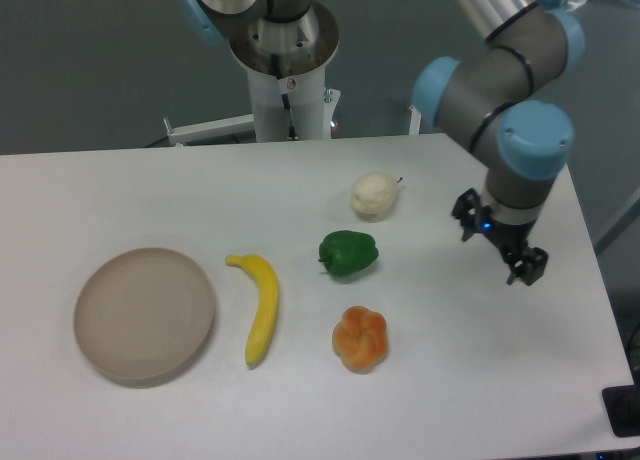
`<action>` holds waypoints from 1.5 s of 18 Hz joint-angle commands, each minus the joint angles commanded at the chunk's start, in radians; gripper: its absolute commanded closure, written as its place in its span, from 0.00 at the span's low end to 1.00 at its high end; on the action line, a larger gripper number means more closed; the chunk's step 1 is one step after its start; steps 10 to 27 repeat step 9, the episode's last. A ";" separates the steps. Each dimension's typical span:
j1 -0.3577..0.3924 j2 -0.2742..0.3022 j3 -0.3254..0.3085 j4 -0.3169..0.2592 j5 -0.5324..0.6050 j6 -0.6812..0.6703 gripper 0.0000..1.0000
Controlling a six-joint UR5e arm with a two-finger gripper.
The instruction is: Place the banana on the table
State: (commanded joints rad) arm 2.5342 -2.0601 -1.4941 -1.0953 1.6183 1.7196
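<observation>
While the big white worktop (150,195) holds everything, the round plate (145,313) sits at its left side. Just beside the plate lies the yellow banana (262,308), flat on the worktop and not on the plate. Near it are a green pepper (348,253), an orange fruit (360,339) and a pale fruit (374,195). The gripper (500,241) hangs far off to the right, spread and holding nothing. The job looks done; next it only needs to stay clear.

Green pepper (348,253) mid-scene. Cream pear-like fruit (374,195) just behind it, orange lumpy fruit (360,339) in front, apart. Round beige plate (145,314) well left of pepper, nr front.
</observation>
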 joint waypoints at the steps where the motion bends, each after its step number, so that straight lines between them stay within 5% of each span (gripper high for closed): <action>1: -0.002 -0.005 0.000 0.000 -0.006 0.000 0.00; 27: -0.009 -0.012 0.002 0.002 -0.015 -0.020 0.00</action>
